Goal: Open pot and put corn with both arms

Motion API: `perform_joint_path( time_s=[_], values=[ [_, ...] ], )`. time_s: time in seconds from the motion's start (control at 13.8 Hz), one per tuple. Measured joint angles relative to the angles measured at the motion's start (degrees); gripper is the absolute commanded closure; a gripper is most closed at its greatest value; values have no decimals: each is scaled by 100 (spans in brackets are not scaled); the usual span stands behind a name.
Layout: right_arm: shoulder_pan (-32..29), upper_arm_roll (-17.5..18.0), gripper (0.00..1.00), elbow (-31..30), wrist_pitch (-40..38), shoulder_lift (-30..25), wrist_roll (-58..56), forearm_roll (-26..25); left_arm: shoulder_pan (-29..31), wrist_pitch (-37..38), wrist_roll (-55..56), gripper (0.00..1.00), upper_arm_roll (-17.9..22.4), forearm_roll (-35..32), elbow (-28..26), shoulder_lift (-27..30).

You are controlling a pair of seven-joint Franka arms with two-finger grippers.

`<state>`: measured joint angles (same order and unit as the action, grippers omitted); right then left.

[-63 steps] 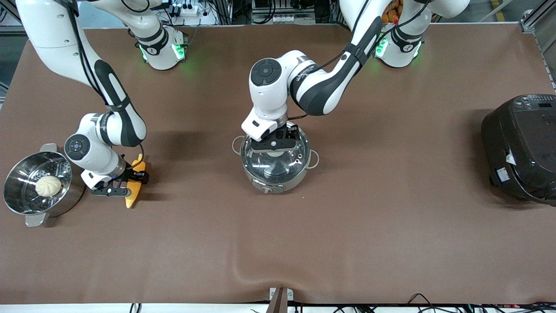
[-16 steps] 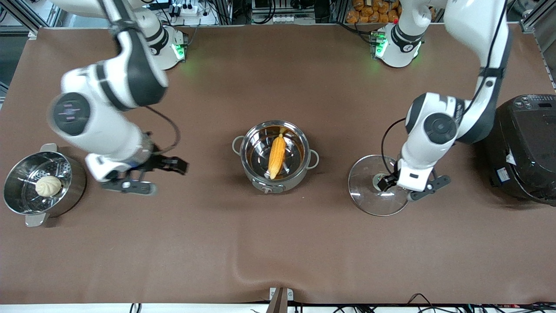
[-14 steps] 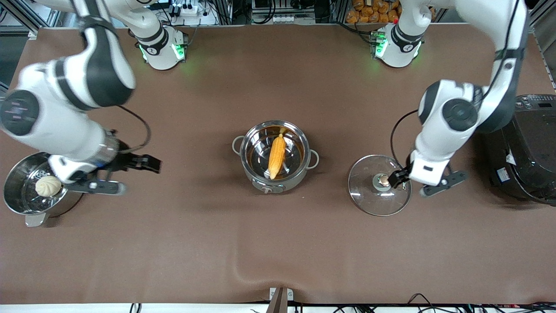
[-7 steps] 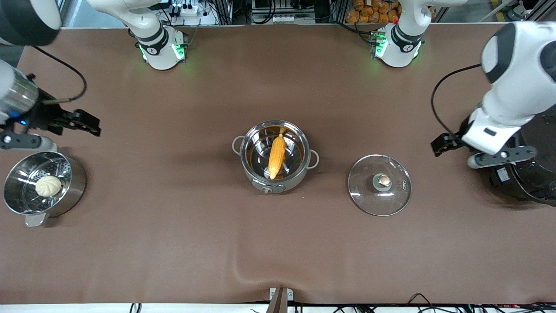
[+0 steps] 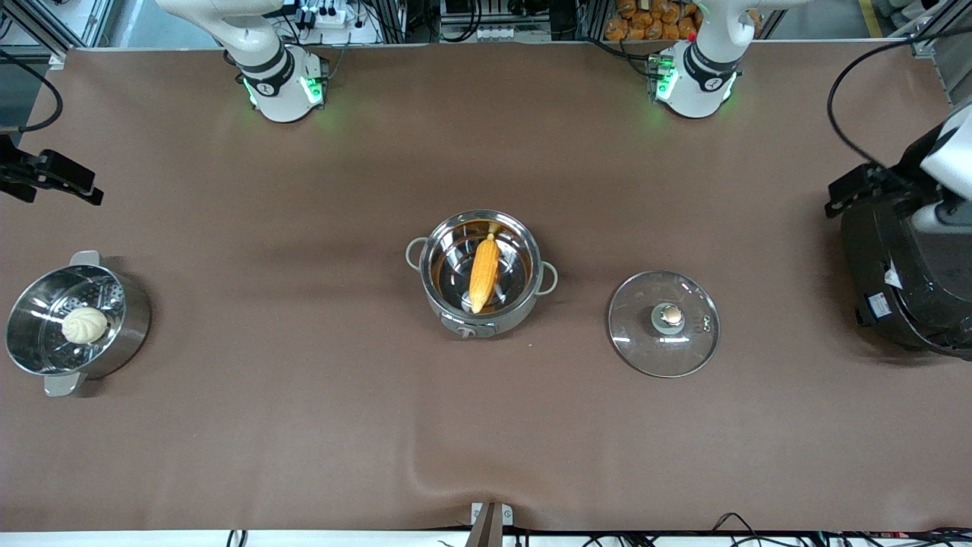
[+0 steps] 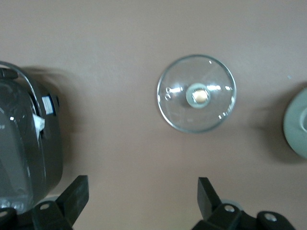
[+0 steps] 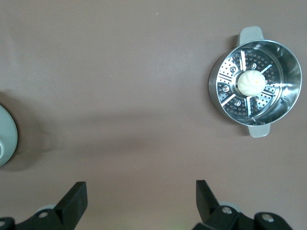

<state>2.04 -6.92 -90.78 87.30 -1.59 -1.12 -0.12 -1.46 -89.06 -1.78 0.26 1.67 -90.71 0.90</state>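
Note:
The grey pot (image 5: 471,327) stands open in the middle of the table, with the yellow-orange corn (image 5: 484,273) lying inside it. Its glass lid (image 5: 663,346) with the copper knob (image 5: 670,313) lies flat on the table beside the pot, toward the left arm's end. The lid also shows in the left wrist view (image 6: 196,93). My left gripper (image 5: 892,201) is open and empty, high over the table beside the black cooker. My right gripper (image 5: 45,178) is open and empty, high over the table beside the steel steamer pot. Both wrist views show wide-apart fingers (image 6: 76,196) (image 7: 74,199).
The big black cooker (image 5: 911,266) stands at the left arm's end, also in the left wrist view (image 6: 24,139). The steel steamer pot (image 5: 121,334) with a white bun (image 5: 84,324) stands at the right arm's end, also in the right wrist view (image 7: 283,91).
The lid went from the pot to the table and the corn from the table into the pot. Both grippers then let go, rose and swung out to the table's ends.

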Motion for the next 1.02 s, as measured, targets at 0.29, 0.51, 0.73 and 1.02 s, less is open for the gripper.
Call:
perform_joint_path(
  time_s=[0.29, 0.51, 0.73, 1.02],
  values=[
    [-7, 11, 0, -48, 25, -4, 19, 0, -90, 480, -33, 0, -299, 0, 445, 9],
    [-80, 10, 0, -49, 25, 2, 82, 0, -188, 499, -33, 0, -387, -35, 445, -22],
    [-116, 10, 0, -48, 33, 15, 82, 0, -189, 502, -33, 0, -379, -38, 445, -46],
    [-116, 15, 0, -48, 53, 18, 58, 0, -174, 504, -33, 0, -377, -38, 445, -65]
  ],
)
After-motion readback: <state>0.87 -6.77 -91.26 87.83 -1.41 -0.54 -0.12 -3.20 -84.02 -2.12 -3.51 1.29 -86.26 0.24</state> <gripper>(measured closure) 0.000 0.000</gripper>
